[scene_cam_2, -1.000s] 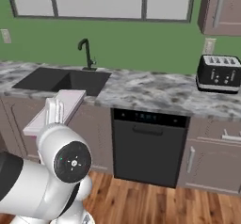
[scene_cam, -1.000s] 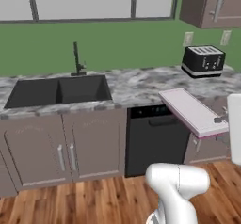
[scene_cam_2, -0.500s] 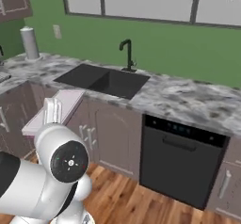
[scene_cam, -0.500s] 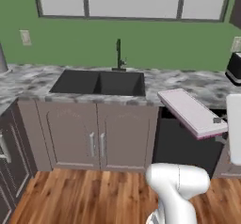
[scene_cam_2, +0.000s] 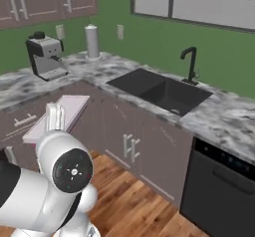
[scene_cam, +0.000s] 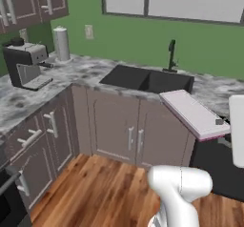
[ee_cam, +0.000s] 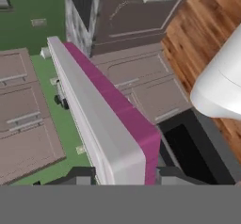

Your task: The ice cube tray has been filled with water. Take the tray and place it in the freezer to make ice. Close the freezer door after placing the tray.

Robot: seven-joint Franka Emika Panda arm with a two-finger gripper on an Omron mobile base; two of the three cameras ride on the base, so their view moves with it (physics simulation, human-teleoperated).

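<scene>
The ice cube tray (scene_cam: 189, 112) is a flat pale slab with a magenta lower edge, held level in the air in front of the sink cabinets. My gripper (scene_cam: 218, 127) is shut on its near end, at the right edge of the left base view. In the right base view the tray (scene_cam_2: 73, 106) sticks out past my gripper (scene_cam_2: 55, 124), above the arm's white body. The hand view looks along the tray (ee_cam: 92, 105), with dark fingertips (ee_cam: 79, 174) clamped on either side of it. The freezer and the freezer door are out of view.
A dark double sink (scene_cam: 147, 80) with a black faucet (scene_cam: 171, 54) sits in the marble counter (scene_cam: 86, 71). A coffee machine (scene_cam: 26, 66) and a paper towel roll (scene_cam: 61, 43) stand at the left corner. A black dishwasher (scene_cam_2: 224, 186) is at the right. Wood floor (scene_cam: 105, 188) lies below.
The whole scene has slid to the right as the base turned left: the toaster left the picture, the corner counter with the coffee machine came in. The tray stays held the same way.
</scene>
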